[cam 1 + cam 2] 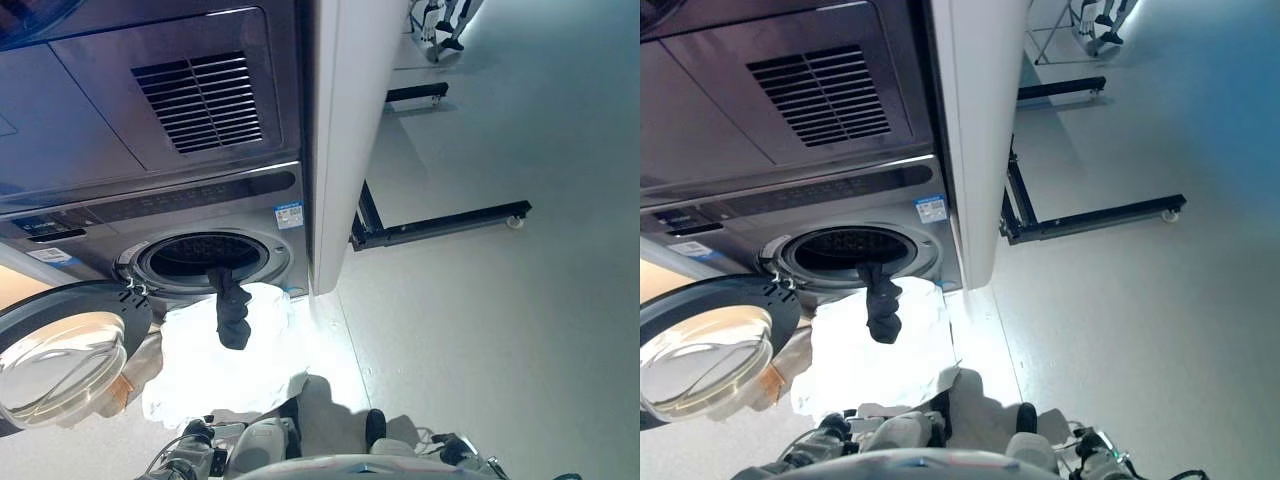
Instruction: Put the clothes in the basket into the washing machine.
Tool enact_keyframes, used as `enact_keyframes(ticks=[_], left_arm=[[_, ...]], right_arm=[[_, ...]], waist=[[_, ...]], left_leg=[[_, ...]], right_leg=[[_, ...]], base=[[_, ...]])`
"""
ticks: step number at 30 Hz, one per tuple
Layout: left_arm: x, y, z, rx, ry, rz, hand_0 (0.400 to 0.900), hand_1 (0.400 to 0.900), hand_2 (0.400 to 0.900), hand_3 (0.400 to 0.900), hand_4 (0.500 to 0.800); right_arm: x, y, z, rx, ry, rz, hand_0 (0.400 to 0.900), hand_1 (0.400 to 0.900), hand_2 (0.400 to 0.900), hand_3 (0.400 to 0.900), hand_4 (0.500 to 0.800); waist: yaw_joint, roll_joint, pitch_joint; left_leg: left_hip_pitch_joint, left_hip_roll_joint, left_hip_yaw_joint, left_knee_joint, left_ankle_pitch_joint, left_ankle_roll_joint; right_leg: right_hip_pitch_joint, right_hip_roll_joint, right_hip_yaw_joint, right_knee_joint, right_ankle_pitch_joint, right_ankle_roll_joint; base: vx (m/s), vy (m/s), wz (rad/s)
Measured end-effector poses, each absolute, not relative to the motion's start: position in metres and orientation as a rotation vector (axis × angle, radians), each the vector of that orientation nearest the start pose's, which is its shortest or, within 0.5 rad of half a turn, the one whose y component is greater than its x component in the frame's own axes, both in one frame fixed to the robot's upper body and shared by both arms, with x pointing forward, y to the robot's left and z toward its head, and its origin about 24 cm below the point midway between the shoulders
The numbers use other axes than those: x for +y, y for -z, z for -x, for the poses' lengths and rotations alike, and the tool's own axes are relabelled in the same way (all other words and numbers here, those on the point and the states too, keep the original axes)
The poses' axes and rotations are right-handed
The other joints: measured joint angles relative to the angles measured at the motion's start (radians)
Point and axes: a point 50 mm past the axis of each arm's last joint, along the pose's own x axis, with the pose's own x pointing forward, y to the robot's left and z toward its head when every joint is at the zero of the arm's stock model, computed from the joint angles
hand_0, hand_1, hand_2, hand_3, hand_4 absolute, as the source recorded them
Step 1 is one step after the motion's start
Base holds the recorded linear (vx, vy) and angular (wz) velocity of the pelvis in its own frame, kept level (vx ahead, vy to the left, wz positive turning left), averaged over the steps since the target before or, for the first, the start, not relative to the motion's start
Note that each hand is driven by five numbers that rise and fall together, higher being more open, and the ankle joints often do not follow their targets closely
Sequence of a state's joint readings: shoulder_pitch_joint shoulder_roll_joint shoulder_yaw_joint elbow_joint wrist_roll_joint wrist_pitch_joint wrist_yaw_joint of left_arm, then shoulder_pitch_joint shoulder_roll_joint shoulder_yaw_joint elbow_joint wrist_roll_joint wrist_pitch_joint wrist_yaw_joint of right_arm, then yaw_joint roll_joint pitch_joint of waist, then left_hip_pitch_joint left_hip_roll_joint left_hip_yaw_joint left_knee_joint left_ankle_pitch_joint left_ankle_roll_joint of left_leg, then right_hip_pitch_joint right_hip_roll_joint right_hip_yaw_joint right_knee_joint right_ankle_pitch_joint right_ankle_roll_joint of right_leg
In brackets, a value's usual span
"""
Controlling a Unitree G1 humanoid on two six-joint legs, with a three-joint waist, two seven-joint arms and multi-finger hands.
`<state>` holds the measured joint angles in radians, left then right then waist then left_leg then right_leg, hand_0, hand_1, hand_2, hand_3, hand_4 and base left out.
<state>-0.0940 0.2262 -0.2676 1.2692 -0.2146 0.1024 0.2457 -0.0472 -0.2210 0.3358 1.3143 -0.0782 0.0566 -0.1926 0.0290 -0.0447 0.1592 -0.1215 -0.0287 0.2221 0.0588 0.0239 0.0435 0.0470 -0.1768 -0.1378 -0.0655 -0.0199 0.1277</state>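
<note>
Clothes: dark garment (232,308) dangles from washing machine (200,262) opening; push it fully inside the drum. Robot hand state: both empty, visible at the bottom edge.

Both head cameras are looking steeply down, close in, sharing the washing machine (200,200), its open door (710,340) and the grey floor (480,330) alongside.

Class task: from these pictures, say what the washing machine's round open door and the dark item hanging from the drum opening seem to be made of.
Round open door: a clear, glossy bowl, glass or perhaps plastic, since it shines and the floor shows through; the dark ring around it looks like plastic.
Dark hanging garment: soft matt fabric, since it droops limp and folds over the drum's rim.
</note>
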Motion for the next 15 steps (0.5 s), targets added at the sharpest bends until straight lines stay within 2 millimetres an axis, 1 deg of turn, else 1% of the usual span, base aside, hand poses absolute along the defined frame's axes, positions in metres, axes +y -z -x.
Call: enact_keyframes(ticks=[1,2,3,5,6,7,8,9,10,11,12,13,14,15], left_arm=[[0.231,0.158,-0.111,1.25,-0.255,-0.35,0.9,0.9,0.9,0.9,0.8],[0.231,0.157,-0.114,1.233,-0.252,-0.349,0.9,0.9,0.9,0.9,0.8],[0.231,0.156,-0.116,1.22,-0.245,-0.355,0.9,0.9,0.9,0.9,0.8],[0.228,0.156,-0.119,1.202,-0.218,-0.369,0.9,0.9,0.9,0.9,0.8],[0.231,0.155,-0.122,1.192,-0.213,-0.383,0.9,0.9,0.9,0.9,0.8],[0.235,0.153,-0.123,1.19,-0.219,-0.396,0.9,0.9,0.9,0.9,0.8],[0.239,0.151,-0.129,1.175,-0.223,-0.41,0.9,0.9,0.9,0.9,0.8],[0.242,0.146,-0.139,1.146,-0.223,-0.424,0.9,0.9,0.9,0.9,0.8],[0.242,0.141,-0.154,1.106,-0.222,-0.429,0.9,0.9,0.9,0.9,0.8],[0.241,0.135,-0.169,1.057,-0.229,-0.422,0.9,0.9,0.9,0.9,0.8],[0.239,0.13,-0.181,1.02,-0.233,-0.422,0.9,0.9,0.9,0.9,0.8],[0.236,0.125,-0.193,0.979,-0.232,-0.427,0.9,0.9,0.9,0.9,0.8],[0.235,0.119,-0.204,0.941,-0.234,-0.435,0.9,0.9,0.9,0.9,0.8],[0.235,0.112,-0.214,0.895,-0.24,-0.439,0.9,0.9,0.9,0.9,0.8]], right_arm=[[-0.228,0.165,-0.086,1.282,-0.012,0.621,0.9,0.9,0.9,0.9,0.8],[-0.229,0.163,-0.093,1.266,0.004,0.626,0.9,0.9,0.9,0.9,0.8],[-0.23,0.161,-0.099,1.25,0.015,0.632,0.9,0.9,0.9,0.9,0.8],[-0.235,0.157,-0.109,1.204,0.039,0.645,0.9,0.9,0.9,0.9,0.8],[-0.234,0.157,-0.111,1.189,0.041,0.644,0.9,0.9,0.9,0.9,0.8],[-0.232,0.157,-0.111,1.179,0.035,0.641,0.9,0.9,0.9,0.9,0.8],[-0.23,0.156,-0.114,1.165,0.032,0.64,0.9,0.9,0.9,0.9,0.8],[-0.231,0.155,-0.118,1.152,0.03,0.647,0.9,0.9,0.9,0.9,0.8],[-0.234,0.152,-0.125,1.135,0.035,0.655,0.9,0.9,0.9,0.9,0.8],[-0.236,0.149,-0.132,1.119,0.044,0.659,0.9,0.9,0.9,0.9,0.8],[-0.238,0.148,-0.137,1.114,0.058,0.648,0.9,0.9,0.9,0.9,0.8],[-0.237,0.145,-0.144,1.1,0.058,0.647,0.9,0.9,0.9,0.9,0.8],[-0.235,0.145,-0.146,1.103,0.051,0.643,0.9,0.9,0.9,0.9,0.8],[-0.23,0.148,-0.142,1.123,0.037,0.634,0.9,0.9,0.9,0.9,0.8]], waist=[[0.006,-0.002,0.001],[0.013,-0.003,0.001],[0.011,0.001,0.001],[0.002,0.035,0.01],[-0.005,0.033,0.009],[-0.025,0.022,-0.001],[-0.036,0.01,0.0],[-0.043,0.004,0.003],[-0.063,0.005,0.011],[-0.08,0.002,0.036],[-0.099,0.015,0.058],[-0.124,0.023,0.072],[-0.14,0.02,0.089],[-0.143,-0.002,0.103]], left_leg=[[0.003,-0.002,-0.004,0.003,-0.006,0.0],[0.008,-0.003,-0.004,0.006,-0.015,-0.003],[0.015,0.0,-0.009,0.002,-0.02,-0.007],[0.062,0.04,-0.037,-0.03,-0.018,-0.006],[0.09,0.049,-0.046,-0.047,-0.022,0.001],[0.092,0.041,-0.069,-0.053,-0.029,0.003],[0.089,0.035,-0.088,-0.051,-0.03,0.003],[0.069,0.031,-0.111,-0.043,-0.03,0.003],[0.036,0.026,-0.141,-0.027,-0.028,0.002],[0.033,0.021,-0.172,-0.027,-0.023,-0.005],[0.022,0.022,-0.203,-0.025,-0.021,-0.01],[-0.001,0.018,-0.246,-0.006,-0.027,-0.021],[-0.023,0.011,-0.273,0.037,-0.043,-0.038],[-0.027,0.003,-0.28,0.073,-0.067,-0.06]], right_leg=[[0.002,0.0,-0.011,0.012,-0.009,0.005],[-0.009,0.001,-0.014,0.05,-0.03,0.0],[-0.026,0.006,-0.011,0.112,-0.047,0.003],[-0.136,0.025,0.006,0.389,-0.078,0.006],[-0.189,0.023,0.026,0.52,-0.095,0.006],[-0.222,0.012,0.052,0.551,-0.109,-0.013],[-0.256,0.008,0.06,0.541,-0.11,-0.015],[-0.306,0.01,0.082,0.498,-0.11,-0.015],[-0.35,0.007,0.107,0.438,-0.103,-0.014],[-0.383,0.003,0.132,0.381,-0.101,-0.013],[-0.406,0.011,0.192,0.315,-0.074,-0.009],[-0.435,0.015,0.235,0.27,-0.033,-0.007],[-0.449,0.005,0.242,0.251,0.002,-0.012],[-0.446,-0.02,0.233,0.253,0.017,-0.022]], base=[[0.21,0.002,0.08],[0.23,0.008,0.28],[0.22,0.006,0.4],[0.2,-0.054,0.6],[0.13,-0.119,0.66],[0.03,-0.182,0.79],[0.01,-0.198,0.79],[-0.01,-0.308,1.2],[0.03,-0.295,1.08],[0.02,-0.353,1.38],[0.06,-0.228,0.94],[0.08,-0.191,0.76],[0.04,-0.126,0.53],[-0.03,-0.121,0.51]])
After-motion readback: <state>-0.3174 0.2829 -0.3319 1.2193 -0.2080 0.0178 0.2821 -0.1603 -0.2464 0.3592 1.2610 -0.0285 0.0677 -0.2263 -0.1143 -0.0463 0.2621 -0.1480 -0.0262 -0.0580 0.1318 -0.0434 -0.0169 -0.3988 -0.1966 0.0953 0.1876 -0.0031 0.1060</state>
